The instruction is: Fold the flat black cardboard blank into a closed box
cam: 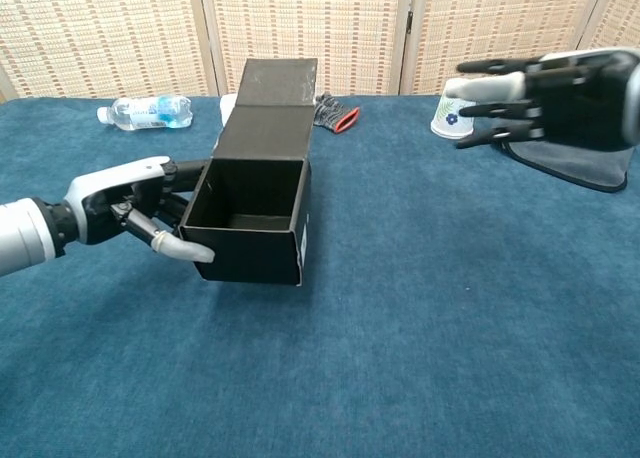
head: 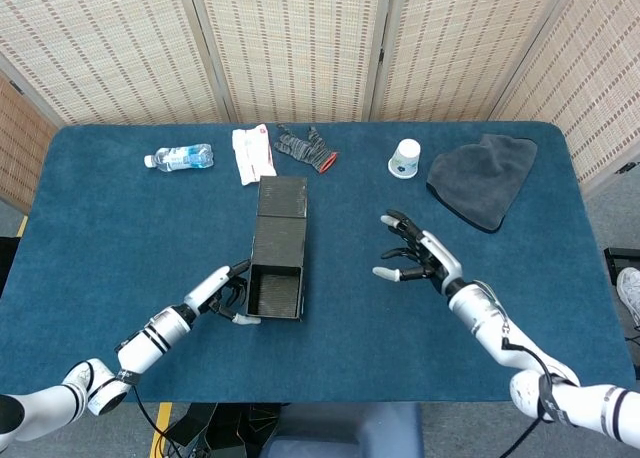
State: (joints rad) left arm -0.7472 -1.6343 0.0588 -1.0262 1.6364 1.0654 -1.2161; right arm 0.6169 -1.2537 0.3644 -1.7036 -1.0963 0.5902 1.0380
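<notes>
Blue table (head: pixel 120 228): black cardboard box (cam: pixel 252 223) formed, lid unclosed; left hand (cam: pixel 140 215) grips nine-o'clock wall; right hand (head: pixel 415 258) spread, empty.

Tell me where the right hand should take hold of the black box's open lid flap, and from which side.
Judging by its pose, take the lid flap at its free top edge, coming from the right. It stands raised behind the open black box, hinged along the back wall, so that edge is exposed. The left hand already holds the box's left wall, and the right hand hovers open on the unobstructed side.
</notes>
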